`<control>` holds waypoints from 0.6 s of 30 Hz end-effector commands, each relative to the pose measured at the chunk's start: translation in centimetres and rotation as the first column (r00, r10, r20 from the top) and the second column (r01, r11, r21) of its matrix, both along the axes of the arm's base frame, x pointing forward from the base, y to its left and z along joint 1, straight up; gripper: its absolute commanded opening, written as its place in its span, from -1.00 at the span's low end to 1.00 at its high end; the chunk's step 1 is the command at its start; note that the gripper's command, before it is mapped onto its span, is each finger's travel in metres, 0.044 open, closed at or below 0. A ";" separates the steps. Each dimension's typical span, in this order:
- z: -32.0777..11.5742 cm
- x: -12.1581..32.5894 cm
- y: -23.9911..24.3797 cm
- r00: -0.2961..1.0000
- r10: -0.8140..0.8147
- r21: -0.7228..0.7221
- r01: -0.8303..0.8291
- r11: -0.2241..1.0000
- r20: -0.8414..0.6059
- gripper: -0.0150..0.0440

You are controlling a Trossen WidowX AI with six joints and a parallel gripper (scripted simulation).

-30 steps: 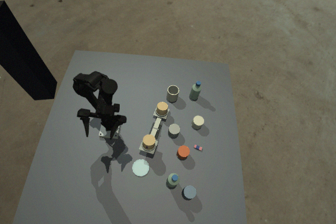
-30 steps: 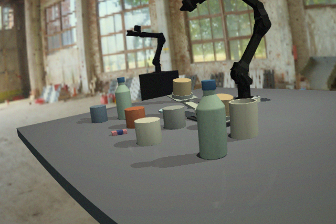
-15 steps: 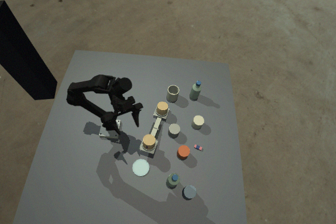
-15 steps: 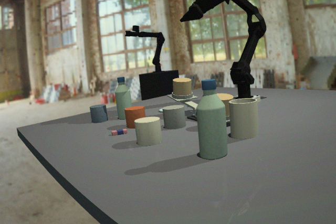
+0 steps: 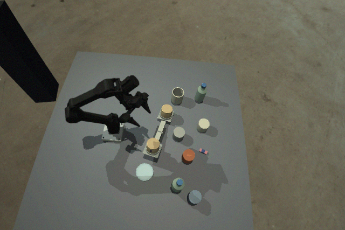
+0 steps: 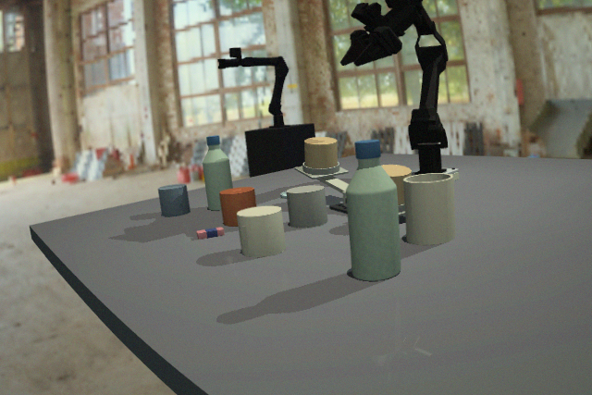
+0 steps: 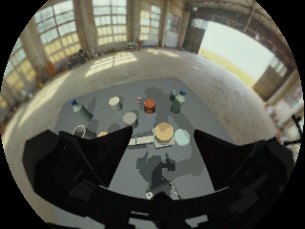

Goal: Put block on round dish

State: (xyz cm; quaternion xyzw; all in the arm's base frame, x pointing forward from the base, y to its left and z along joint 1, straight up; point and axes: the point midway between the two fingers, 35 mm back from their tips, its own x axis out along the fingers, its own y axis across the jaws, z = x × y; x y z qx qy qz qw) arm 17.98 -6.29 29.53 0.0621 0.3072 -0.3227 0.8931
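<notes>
On the grey table (image 5: pixel 83 180) seen from above, our fingers (image 5: pixel 142 115) are spread wide, gripping nothing; both tan cups (image 5: pixel 166 111) (image 5: pixel 152 144) sit beyond them, unlifted. In the exterior view, one cup (image 6: pixel 320 154) rides higher. In the wrist view, the pale dish (image 7: pixel 182 137) lies ahead between our fingers.

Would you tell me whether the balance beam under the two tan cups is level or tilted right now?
Tilted. In the exterior view the balance slopes: the left tan cup sits clearly higher than the right tan cup, half hidden behind the bottle.
</notes>
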 end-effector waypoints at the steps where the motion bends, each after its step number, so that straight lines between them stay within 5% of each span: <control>1: -2.3 0.0 2.6 0.995 0.095 0.071 -0.093 0.993 -0.019 1.00; 8: -5.7 -0.8 6.3 0.972 0.229 0.168 -0.218 0.961 -0.051 1.00; 18: -5.8 0.8 7.6 0.912 0.352 0.113 -0.336 0.935 -0.209 1.00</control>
